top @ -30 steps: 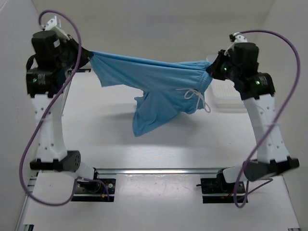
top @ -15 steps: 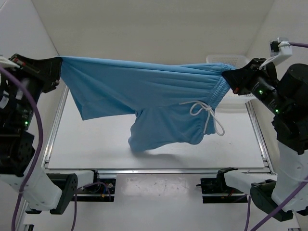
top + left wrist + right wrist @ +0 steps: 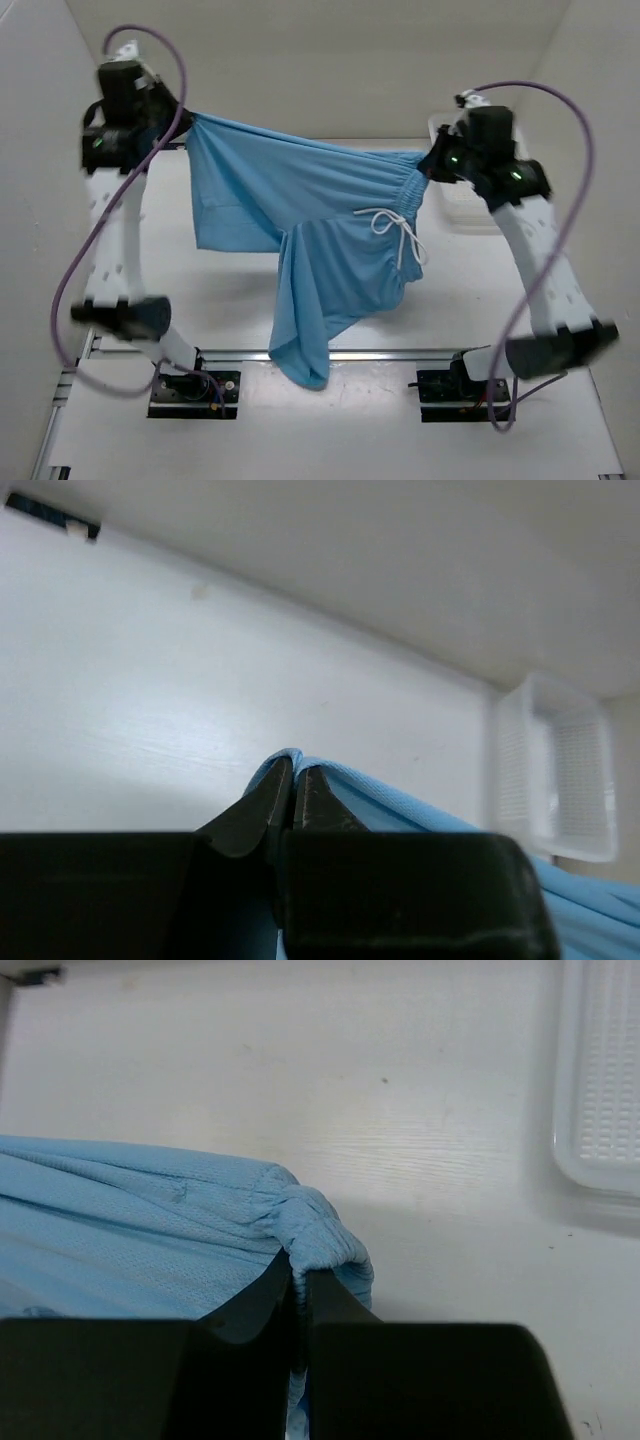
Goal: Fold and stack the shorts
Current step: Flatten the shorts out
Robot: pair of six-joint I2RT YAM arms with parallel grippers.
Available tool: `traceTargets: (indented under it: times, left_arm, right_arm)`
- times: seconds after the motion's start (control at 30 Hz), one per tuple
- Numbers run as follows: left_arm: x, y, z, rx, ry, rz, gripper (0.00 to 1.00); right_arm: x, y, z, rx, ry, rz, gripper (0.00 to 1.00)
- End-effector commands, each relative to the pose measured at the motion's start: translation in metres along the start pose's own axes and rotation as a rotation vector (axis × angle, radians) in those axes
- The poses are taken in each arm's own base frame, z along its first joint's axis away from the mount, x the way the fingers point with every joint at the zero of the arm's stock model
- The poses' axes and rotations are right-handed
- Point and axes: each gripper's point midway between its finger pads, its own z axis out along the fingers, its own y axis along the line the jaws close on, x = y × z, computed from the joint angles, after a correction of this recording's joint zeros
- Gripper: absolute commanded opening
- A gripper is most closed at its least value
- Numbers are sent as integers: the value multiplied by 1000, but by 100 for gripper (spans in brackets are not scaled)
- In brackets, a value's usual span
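The left claw is raised well above the desk, its two fingers pressed together on a thin fold of the light blue shorts. In the left wrist view a small ridge of that fabric pokes out just past the fingertips, and the rest of the cloth runs off to the claw's right side.

From this claw the shorts stretch across to the other claw as a hanging sheet, with the top edge sagging a little in the middle. Just below and beside the left claw one leg hangs flat and wide. Further along, between the two claws, the other leg drops much lower in a narrow, twisted drape. Whether its lowest tip touches anything cannot be told.

The white drawstring dangles in loops near the right claw, a little below it and toward the left claw.

The right claw is held a little lower than the left. Its fingers are clamped on the gathered elastic waistband, which bunches into a rounded lump right at the fingertips in the right wrist view. The blue fabric spreads away from this claw on its left side.

Beyond the right claw, on its outer side, a white mesh basket sits on the desk, apart from the shorts.
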Motion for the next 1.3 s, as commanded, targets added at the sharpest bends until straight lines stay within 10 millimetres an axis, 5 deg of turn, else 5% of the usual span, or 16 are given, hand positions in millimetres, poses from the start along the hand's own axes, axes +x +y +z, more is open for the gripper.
traceTargets:
  times: [0.0,0.03,0.07,0.1,0.13,0.17,0.23,0.3,0.33,0.37,0.4,0.57,0.8,0.9,1.17,1.27]
  left_arm:
    - [38,48,117,-151,119,56,10]
    - [32,44,136,-132,111,64,10]
    - [38,45,161,-123,132,62,24]
    - [86,70,222,-158,252,76,50]
    - [68,59,228,-131,216,76,71]
    - [83,60,242,-115,260,61,83]
    - [112,77,260,-125,347,33,100]
    - [147,98,268,-178,422,18,100]
    - [128,86,249,-153,373,22,100]
    - [158,106,249,-204,429,22,100]
    - [161,110,242,-225,437,25,100]
    - [194,109,197,-263,522,52,95]
    - [299,122,128,-367,725,108,56]
    - [312,138,115,-425,740,109,51]
    - [261,162,174,-487,599,46,49]
    - [262,169,204,-486,620,33,42]
  right_arm:
    - [11,-43,94,155,36,20,5]
    - [39,-58,141,190,147,35,17]
    - [15,-56,158,200,98,43,57]
    - [17,-62,176,232,123,73,69]
    - [46,-77,217,279,221,92,76]
    - [10,-69,222,274,151,103,79]
    - [27,-72,237,304,218,120,81]
    - [38,-72,237,315,235,112,85]
    - [31,-69,230,306,209,112,85]
    - [38,-71,227,310,220,112,85]
    - [64,-79,225,331,277,112,85]
    - [109,-77,186,295,338,137,83]
    - [206,-74,142,232,519,239,77]
    - [241,-78,127,226,576,263,71]
    - [259,-81,128,242,616,289,66]
    - [259,-82,135,246,624,290,68]
